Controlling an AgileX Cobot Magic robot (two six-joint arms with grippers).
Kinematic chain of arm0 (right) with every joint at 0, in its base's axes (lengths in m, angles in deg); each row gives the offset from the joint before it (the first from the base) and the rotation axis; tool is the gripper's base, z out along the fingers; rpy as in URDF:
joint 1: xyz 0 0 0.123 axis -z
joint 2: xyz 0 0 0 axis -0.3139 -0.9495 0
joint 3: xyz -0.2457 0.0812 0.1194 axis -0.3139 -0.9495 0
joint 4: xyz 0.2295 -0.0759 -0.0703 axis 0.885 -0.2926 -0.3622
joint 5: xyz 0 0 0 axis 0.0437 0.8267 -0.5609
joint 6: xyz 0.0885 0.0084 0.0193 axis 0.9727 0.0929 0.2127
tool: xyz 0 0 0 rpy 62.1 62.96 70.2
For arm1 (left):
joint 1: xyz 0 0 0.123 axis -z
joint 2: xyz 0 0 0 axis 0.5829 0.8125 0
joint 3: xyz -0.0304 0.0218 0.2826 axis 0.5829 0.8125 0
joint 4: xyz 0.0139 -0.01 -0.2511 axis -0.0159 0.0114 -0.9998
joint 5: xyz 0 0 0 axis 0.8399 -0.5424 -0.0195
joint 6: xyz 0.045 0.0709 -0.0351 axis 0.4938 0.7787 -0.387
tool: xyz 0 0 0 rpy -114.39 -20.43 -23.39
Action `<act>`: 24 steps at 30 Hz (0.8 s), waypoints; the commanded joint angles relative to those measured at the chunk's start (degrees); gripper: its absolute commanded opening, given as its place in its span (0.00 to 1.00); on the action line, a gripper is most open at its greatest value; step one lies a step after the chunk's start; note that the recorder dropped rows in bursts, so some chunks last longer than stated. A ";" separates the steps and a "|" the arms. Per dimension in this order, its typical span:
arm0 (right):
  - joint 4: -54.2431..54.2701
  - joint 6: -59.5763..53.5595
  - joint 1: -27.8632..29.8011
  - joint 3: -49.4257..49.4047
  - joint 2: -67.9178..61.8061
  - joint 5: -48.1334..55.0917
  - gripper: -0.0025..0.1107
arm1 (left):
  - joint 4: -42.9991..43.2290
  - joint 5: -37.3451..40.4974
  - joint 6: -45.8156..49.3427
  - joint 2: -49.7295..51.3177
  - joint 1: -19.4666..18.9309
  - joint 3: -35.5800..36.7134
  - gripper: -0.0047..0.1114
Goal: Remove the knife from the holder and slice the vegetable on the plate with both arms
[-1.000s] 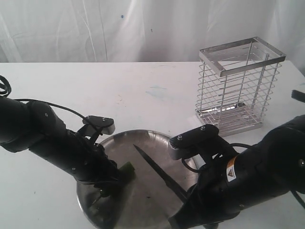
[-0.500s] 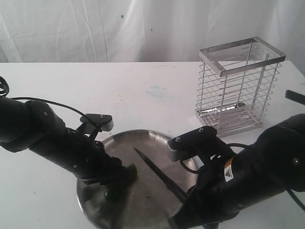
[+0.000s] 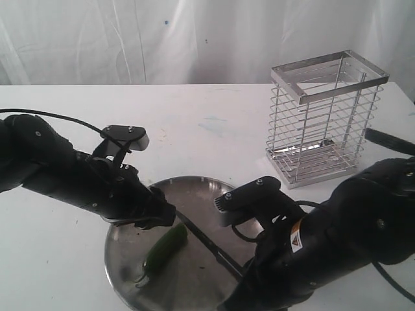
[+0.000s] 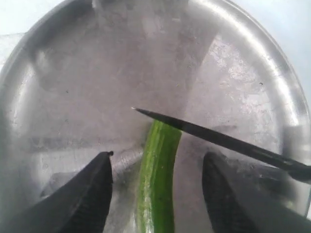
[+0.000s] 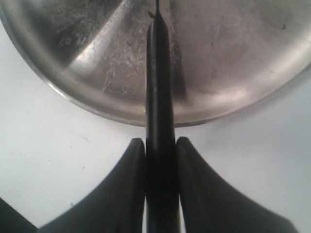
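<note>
The green vegetable (image 3: 165,247) lies flat on the steel plate (image 3: 201,189). My left gripper (image 3: 161,217) hovers just above the pod's upper end. In the left wrist view this gripper (image 4: 159,155) is open, its dark fingers (image 4: 87,194) on either side of the vegetable (image 4: 156,184) without touching it. The knife (image 3: 207,240) slants across the plate, and its dark blade (image 4: 218,141) crosses the pod's far end. My right gripper (image 5: 160,141) is shut on the black handle of the knife (image 5: 159,87), at the plate's near right rim.
The silver wire holder (image 3: 324,116) stands on the white table at the back right, beyond the right arm. A white curtain closes off the back. The plate's near edge runs down to the bottom of the exterior view.
My left gripper has let go of the vegetable and pulled back up and left, leaving the whole pod showing. The right arm has shifted left, bringing the blade onto the pod's end.
</note>
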 commanded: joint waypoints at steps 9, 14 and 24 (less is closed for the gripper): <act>0.02 0.10 -0.22 0.35 -1.13 -2.97 0.02 | 0.10 -0.29 0.38 -1.25 -0.01 -0.15 0.55; 0.83 0.10 -0.22 0.35 -1.13 -2.93 0.02 | 0.10 -0.72 0.38 -1.25 -0.01 -0.15 0.55; 2.20 0.10 -0.33 0.35 -1.21 -3.74 0.02 | -0.12 -1.24 0.28 -1.25 -0.01 -0.15 0.55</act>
